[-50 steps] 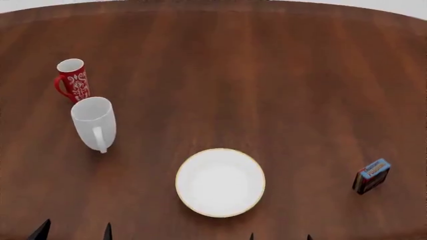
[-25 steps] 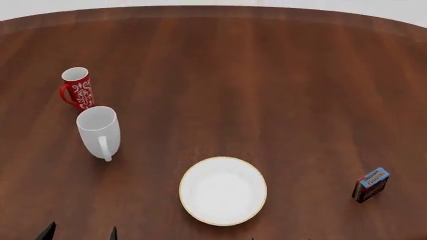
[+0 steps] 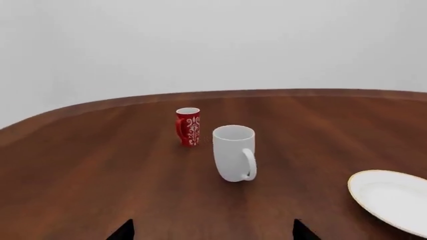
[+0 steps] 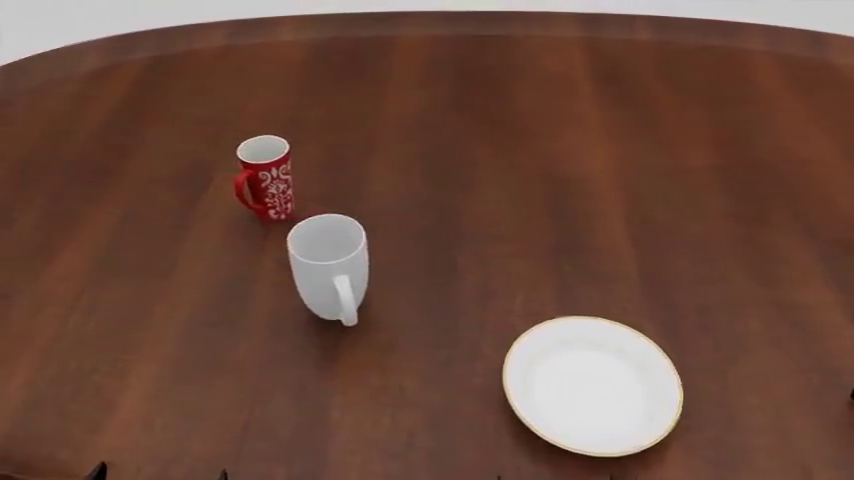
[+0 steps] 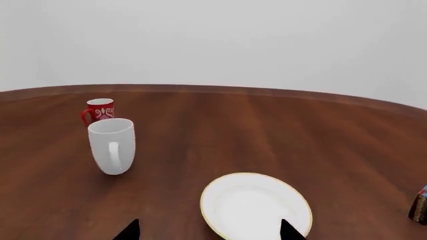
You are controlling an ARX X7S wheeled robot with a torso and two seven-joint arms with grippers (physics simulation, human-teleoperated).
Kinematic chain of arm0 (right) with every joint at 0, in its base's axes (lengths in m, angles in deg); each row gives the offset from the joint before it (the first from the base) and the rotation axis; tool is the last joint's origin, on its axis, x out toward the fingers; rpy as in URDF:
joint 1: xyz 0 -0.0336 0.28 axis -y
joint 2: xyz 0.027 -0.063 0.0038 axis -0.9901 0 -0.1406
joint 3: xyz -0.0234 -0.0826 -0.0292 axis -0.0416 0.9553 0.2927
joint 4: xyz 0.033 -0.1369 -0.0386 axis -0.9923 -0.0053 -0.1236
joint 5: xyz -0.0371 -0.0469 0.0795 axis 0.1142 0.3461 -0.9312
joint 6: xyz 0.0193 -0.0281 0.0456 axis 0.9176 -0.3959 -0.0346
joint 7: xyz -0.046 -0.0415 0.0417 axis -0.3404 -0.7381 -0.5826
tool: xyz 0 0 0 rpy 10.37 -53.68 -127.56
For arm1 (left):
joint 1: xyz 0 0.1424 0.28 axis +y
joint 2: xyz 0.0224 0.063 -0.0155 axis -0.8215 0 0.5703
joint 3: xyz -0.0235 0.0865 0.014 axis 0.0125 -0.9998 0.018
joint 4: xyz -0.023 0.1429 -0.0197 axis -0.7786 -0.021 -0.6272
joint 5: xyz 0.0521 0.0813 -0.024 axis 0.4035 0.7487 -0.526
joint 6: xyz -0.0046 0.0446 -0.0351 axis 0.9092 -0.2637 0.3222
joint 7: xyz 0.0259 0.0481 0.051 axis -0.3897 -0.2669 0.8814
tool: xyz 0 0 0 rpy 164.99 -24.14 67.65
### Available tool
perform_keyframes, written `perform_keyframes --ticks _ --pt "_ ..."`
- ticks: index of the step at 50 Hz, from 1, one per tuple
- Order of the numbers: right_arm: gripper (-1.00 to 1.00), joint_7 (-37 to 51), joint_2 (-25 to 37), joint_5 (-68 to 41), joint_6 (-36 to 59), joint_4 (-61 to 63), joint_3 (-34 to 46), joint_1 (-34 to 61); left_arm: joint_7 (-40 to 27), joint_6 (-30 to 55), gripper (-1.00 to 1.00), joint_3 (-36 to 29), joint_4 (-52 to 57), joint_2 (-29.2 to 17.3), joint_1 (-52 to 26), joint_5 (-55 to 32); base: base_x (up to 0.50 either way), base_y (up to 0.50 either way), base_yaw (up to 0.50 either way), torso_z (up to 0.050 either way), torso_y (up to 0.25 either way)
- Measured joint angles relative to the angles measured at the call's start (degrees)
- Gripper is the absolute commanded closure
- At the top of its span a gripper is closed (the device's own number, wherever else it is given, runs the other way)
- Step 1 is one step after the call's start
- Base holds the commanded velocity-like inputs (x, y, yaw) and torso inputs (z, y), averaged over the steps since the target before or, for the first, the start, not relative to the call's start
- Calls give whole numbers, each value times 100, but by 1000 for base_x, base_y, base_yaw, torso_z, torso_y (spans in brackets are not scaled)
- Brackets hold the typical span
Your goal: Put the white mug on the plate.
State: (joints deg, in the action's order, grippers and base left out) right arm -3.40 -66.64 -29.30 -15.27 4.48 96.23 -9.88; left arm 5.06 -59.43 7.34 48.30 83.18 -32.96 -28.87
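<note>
The white mug (image 4: 327, 266) stands upright on the wooden table, left of centre, its handle facing me. It also shows as the white mug (image 3: 233, 152) and the white mug (image 5: 112, 146) in the wrist views. The plate (image 4: 594, 385) lies bare to its front right; the wrist views also show the plate (image 3: 393, 197) and the plate (image 5: 257, 207). My left gripper (image 3: 212, 231) is open and well short of the mug. My right gripper (image 5: 209, 230) is open, short of the plate's near edge. Both grippers' fingertips (image 4: 96, 470) peek in at the head view's bottom edge.
A smaller red mug (image 4: 266, 178) with a white floral pattern stands just behind the white mug, a small gap between them. A small blue and red box (image 5: 419, 207) stands to the right of the plate. The table's curved far edge (image 4: 427, 18) runs along the back.
The head view has swung left, so mugs and plate sit further right in it and the box has nearly left the frame. The objects keep their places on the table.
</note>
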Motion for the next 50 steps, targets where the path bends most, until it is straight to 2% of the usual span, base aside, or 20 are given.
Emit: perform_keyframes --ticks 11,17,50 --pt "-100 57 56 -48 -2 -7 86 -2 -79 -10 -100 -67 -11 -58 23 -80 0 500 0 0 0" --pt "-100 61 78 -91 -22 9 139 -11 -123 -7 -100 -92 36 -100 49 -123 0 -8 0 0 0" --pt "-100 275 204 -150 -174 -50 278 -8 -349 40 -100 -261 283 -260 185 -238 479 158 0 0 0"
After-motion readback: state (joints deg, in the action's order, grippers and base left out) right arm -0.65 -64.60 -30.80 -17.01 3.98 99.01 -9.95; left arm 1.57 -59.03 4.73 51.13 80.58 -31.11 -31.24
